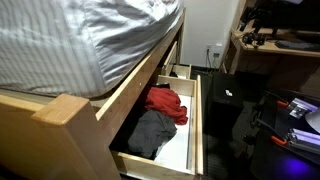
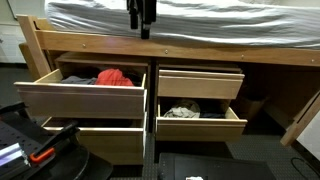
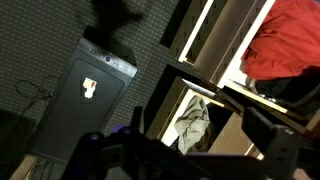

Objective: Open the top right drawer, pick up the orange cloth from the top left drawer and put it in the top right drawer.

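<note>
Gripper (image 2: 141, 22) is spread wide and empty, hanging high in front of the mattress (image 2: 220, 25), above the gap between the two drawer columns. Orange cloth (image 2: 116, 77) lies in the top left drawer (image 2: 60, 98), toward its right end, touching the dark grey garment (image 1: 150, 132).

Top right drawer (image 2: 200, 85) looks only partly out; how far is hard to tell.

Risks:
- Short pull on the top right drawer leaves a thin slot under the bed rail (image 2: 230, 55). The cloth could then drape over the front edge, or slide into the lower right drawer (image 2: 205, 125), which stands open directly beneath with a pale cloth (image 2: 182, 111) in it.
- Grasp too near the seam between the fabrics and the grey garment comes up too.
- Steep descent near the rail: fingers clip rail or mattress overhang.
- Trailing fold could snag a thin drawer side on the carry right.

Room: the top left drawer is far out, with an open top and bare white floor at its near end, so vertical entry well forward of the rail looks clear. The floor in front holds a black box (image 3: 95, 90), so low approaches there are tight.
</note>
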Motion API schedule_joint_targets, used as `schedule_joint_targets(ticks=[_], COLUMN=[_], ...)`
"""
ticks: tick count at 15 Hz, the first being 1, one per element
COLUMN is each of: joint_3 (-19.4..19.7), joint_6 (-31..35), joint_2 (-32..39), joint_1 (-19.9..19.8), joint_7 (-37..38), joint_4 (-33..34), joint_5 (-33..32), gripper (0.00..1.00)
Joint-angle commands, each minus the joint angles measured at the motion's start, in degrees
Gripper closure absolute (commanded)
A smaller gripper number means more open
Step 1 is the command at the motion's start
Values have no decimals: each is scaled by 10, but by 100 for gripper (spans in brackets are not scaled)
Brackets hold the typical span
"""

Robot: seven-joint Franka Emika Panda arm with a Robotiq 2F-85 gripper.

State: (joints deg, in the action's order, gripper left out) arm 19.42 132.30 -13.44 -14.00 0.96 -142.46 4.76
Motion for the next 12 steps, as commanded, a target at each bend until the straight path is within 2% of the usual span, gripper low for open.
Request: schedule_joint_targets(ticks=[1, 2, 3, 5, 9, 12], joint_3=[-10, -13, -16, -19, -20, -23], joint_6=[0, -27, 1, -4, 1, 74], joint_2=[111, 122, 84, 116, 131, 218], joint_1=[3, 1, -5, -4, -3, -2], joint_7=[1, 1, 0, 0, 4, -44], joint_4=[46, 55, 23, 38, 50, 88], joint_5=[35, 36, 25, 29, 32, 156], gripper=[0, 0, 0, 0, 0, 0])
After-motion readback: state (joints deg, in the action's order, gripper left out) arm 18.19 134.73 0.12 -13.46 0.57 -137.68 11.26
